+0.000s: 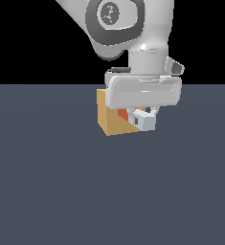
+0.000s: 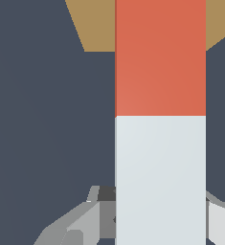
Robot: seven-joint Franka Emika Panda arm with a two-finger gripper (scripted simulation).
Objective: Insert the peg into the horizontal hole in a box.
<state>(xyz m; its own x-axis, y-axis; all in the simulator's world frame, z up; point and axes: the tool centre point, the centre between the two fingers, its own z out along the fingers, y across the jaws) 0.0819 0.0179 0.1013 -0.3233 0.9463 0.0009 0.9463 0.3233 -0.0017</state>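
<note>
Tool (image 1: 143,116) clamps peg (image 2: 160,119) white end; orange end at box (image 1: 113,119).

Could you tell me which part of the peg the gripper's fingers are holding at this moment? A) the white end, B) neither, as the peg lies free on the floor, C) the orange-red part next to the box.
A: in the wrist view the gripper has its fingers either side of the white end of the peg, while the orange-red part runs on toward the box.
</note>
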